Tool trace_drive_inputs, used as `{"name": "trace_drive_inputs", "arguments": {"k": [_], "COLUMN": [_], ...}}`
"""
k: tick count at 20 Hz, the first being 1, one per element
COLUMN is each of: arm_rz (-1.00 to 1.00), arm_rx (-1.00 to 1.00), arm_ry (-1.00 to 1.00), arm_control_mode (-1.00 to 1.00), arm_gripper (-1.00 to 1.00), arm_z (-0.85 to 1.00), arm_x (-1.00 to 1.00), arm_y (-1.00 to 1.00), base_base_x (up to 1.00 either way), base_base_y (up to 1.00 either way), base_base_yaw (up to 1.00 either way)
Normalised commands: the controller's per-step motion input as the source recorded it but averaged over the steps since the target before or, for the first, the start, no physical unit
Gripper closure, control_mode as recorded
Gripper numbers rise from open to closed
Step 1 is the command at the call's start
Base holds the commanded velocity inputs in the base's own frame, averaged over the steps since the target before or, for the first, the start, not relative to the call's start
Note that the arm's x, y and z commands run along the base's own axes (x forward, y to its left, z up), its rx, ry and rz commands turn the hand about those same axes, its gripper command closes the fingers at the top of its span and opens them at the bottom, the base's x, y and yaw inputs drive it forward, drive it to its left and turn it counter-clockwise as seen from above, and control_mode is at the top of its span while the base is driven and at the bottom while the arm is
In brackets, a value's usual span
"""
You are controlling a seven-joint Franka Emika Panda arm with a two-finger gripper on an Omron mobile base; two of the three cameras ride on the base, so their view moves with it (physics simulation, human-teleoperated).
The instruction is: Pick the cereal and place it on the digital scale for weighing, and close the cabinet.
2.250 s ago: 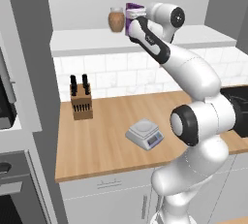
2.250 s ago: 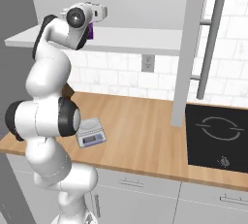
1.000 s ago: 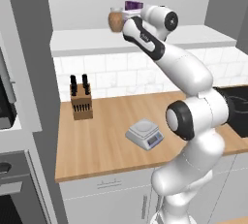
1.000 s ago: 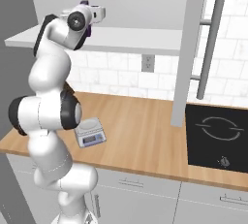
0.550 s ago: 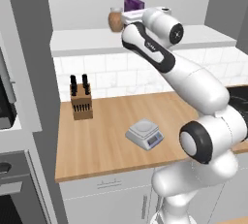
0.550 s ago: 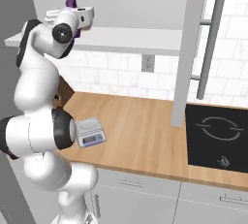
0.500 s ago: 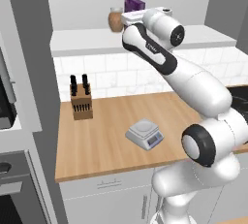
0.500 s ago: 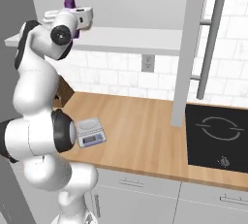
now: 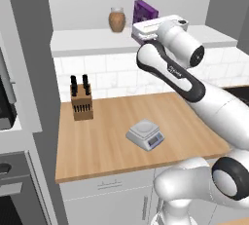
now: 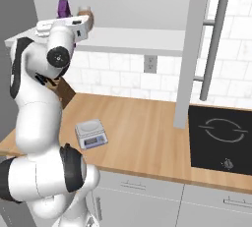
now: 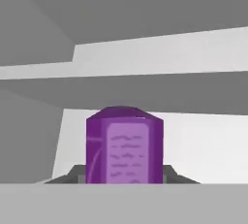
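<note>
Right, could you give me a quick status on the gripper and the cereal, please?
Gripper shut on the cereal, up at the cabinet shelf. Digital scale bare on the counter. Brown jar beside the box.

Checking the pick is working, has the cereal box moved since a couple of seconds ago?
Yes. The cereal has risen in the gripper; it now stands higher than the brown jar, which has stayed on the shelf.
</note>
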Motion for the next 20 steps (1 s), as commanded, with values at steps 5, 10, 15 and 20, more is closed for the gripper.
{"name": "trace_drive_inputs", "arguments": {"k": [5,10,15,20], "arm_rz": [0.25,0.34,0.37,0.29], "arm_rx": [-0.03,-0.21,-0.27,-0.02], "arm_ry": [0.15,0.25,0.02,-0.07], "arm_control_mode": [-1.00,-1.00,-1.00,-1.00], "arm_gripper": [1.00,1.00,1.00,1.00], "arm_z": [-0.06,-0.14,-0.75,-0.84], "arm_x": [-0.67,-0.59,-0.21,0.02], "arm_y": [-0.47,-0.05,0.00,-0.16], "base_base_x": [0.00,0.00,0.00,0.00], "base_base_y": [0.00,0.00,0.00,0.00], "base_base_yaw": [0.00,0.00,0.00,0.00]}}
